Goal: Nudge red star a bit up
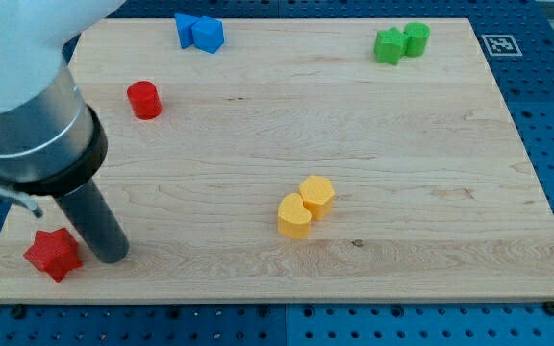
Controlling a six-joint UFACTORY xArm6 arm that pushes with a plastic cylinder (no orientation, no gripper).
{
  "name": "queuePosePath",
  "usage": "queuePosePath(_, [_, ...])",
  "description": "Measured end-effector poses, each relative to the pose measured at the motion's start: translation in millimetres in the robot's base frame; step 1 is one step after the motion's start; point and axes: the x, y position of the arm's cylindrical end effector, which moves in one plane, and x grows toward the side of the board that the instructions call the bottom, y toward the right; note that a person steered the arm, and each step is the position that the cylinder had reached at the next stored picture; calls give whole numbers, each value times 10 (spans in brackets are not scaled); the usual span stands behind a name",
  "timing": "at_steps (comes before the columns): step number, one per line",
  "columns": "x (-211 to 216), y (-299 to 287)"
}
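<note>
Down at the view's bottom-left corner of the wooden bench (402, 183) we find the red star (53, 254), lying flat near the board's lower edge. My tip (111, 256) stands just beside it on the star's right, so close that we cannot tell whether the two touch. The dark rod rises from there toward the view's upper left into a grey and white arm housing that hides that corner of the board. We carry no hand here, only the rod, so nothing is gripped.

Further up the left side, well apart from the star, stands a red cylinder (144, 100). Two blue blocks (199, 33) sit touching at the view's top. Two green blocks (401, 42) sit together at the top right. Near the middle, toward the bottom, a yellow hexagonal block (316, 194) touches a rounder yellow block (294, 217).
</note>
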Motion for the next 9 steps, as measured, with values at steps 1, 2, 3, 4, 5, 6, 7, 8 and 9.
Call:
queuePosePath(1, [112,39])
queuePosePath(2, [260,54])
queuePosePath(3, [334,19])
queuePosePath(4, [327,-57])
queuePosePath(5, [331,-611])
queuePosePath(6, [328,-1073])
queuePosePath(7, [328,-1084])
queuePosePath(8, [330,-959])
queuePosePath(9, [315,-755])
